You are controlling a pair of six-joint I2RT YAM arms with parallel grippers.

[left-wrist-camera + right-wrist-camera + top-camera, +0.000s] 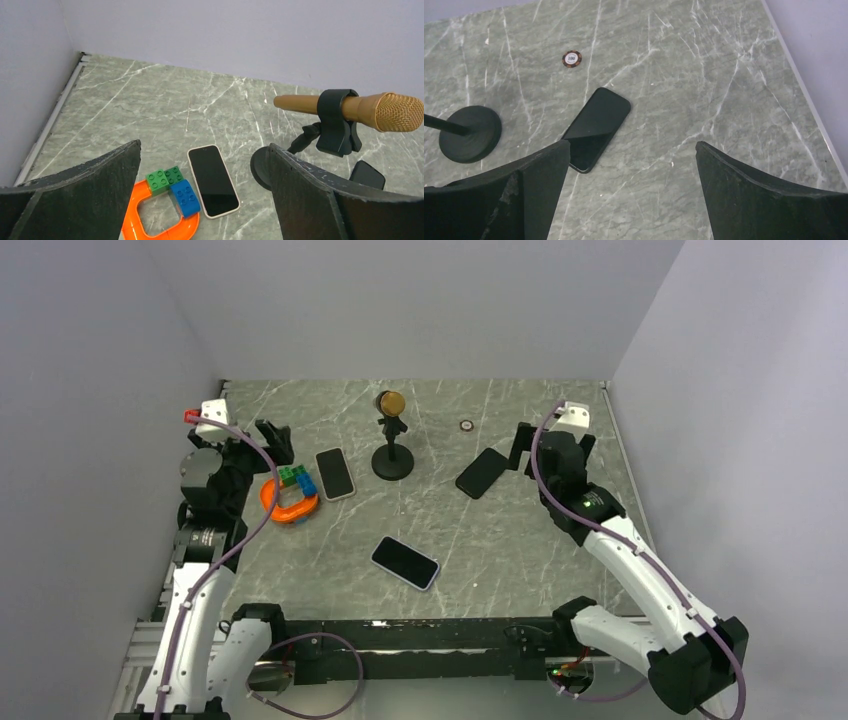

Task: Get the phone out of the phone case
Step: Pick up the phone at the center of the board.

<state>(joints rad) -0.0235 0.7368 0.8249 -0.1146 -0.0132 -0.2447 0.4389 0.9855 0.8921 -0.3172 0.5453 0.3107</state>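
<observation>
Plainly both claws (205, 145) (632, 143) agape, empty.

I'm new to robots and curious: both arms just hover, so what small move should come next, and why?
Probably lower the left end effector toward the pale-rimmed phone beside the toy blocks. It is open and empty, that phone lies straight ahead of it, and the rim looks like a case.

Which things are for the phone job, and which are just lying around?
For the job: pale-rimmed phone in the middle; pale-rimmed phone on the left; dark phone on the right. I can't tell which one is meant.
Just lying about: microphone on its stand; poker chip; orange ring; green and blue blocks.
</observation>
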